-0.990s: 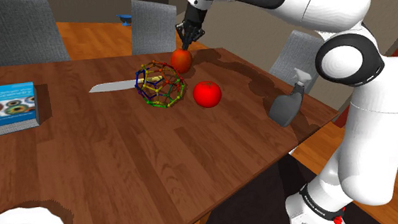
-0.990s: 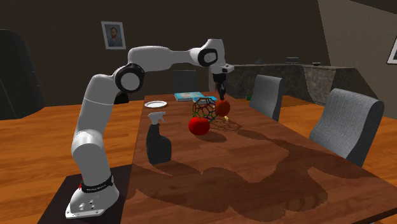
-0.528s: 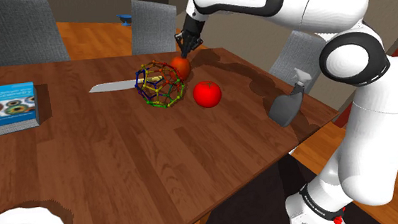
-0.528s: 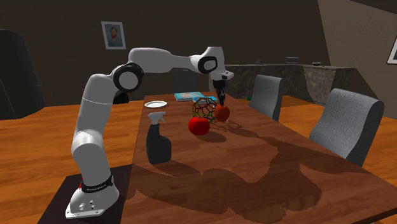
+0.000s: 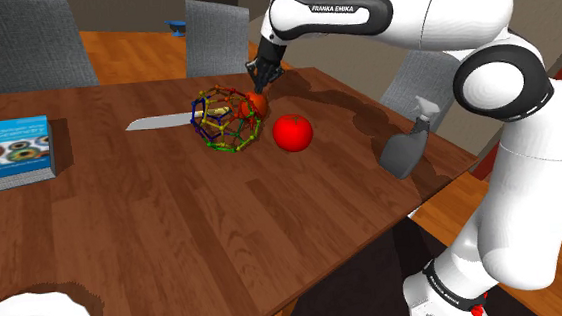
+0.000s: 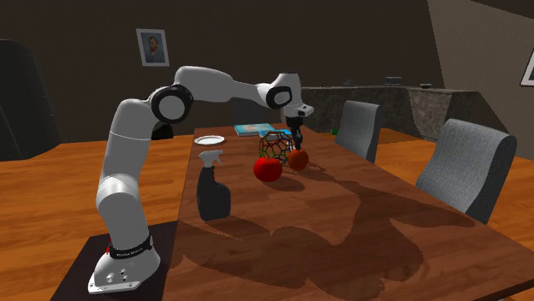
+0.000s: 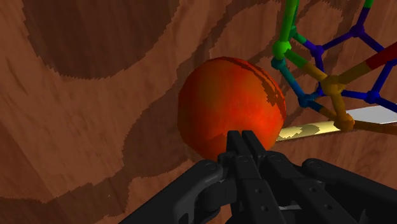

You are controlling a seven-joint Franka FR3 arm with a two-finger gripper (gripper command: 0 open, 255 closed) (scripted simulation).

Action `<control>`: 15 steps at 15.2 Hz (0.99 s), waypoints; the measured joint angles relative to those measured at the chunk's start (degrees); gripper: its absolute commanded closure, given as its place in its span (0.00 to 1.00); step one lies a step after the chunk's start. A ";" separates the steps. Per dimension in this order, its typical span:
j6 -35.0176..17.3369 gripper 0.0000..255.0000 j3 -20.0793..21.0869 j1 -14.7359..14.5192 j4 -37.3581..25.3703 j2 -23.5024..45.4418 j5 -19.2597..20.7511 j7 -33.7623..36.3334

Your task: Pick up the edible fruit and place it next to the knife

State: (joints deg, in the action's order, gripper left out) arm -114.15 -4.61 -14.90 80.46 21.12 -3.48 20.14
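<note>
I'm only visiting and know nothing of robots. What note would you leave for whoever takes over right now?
Gripper: fingers closed at the top of the orange-red fruit, apparently gripping it.
Fruit: low at the table, beside the coloured wire ball and close to the knife. Contact with the table can't be told.
Done: fruit picked up and brought to the knife.
Left: release, back away.
</note>
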 measured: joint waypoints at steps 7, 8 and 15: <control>-0.36 0.00 0.00 0.00 0.37 -0.05 -0.01 -0.01; -0.36 0.00 0.00 0.00 0.36 -0.05 -0.01 -0.01; 2.79 0.00 -0.04 -0.05 -1.74 -1.18 0.15 0.19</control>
State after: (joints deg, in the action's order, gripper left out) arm -111.36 -4.65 -14.95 78.72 19.94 -3.32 20.32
